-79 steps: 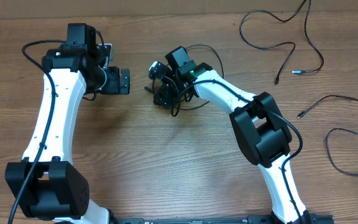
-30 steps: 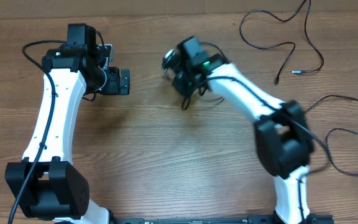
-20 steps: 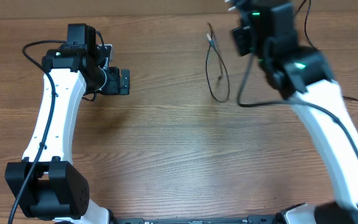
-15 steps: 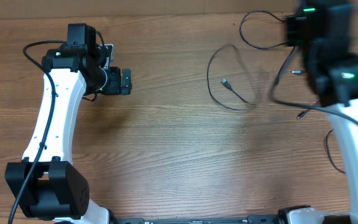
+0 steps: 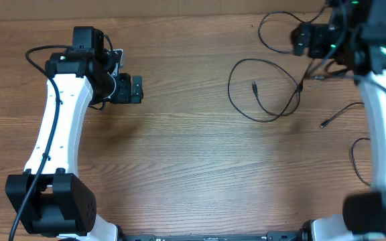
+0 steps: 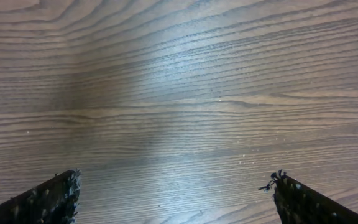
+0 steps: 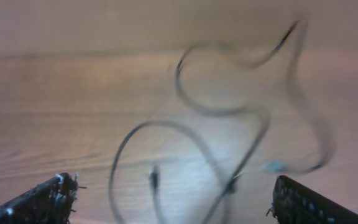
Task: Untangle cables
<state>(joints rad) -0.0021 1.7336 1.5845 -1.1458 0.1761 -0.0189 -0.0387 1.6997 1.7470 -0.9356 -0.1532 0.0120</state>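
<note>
The table (image 5: 193, 174) offers wide passage across its middle, while looped cables (image 5: 229, 86) clutter its far right corner.

I look down on what seems a robotics lab bench: a plain wood-grain table (image 5: 179, 167), with a white-and-black left arm (image 5: 53, 127) and right arm (image 5: 382, 140) mounted at its edge.

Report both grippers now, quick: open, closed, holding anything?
Left gripper: open, holding nothing.
Right gripper: open, holding nothing; cables lie loose below it.
</note>
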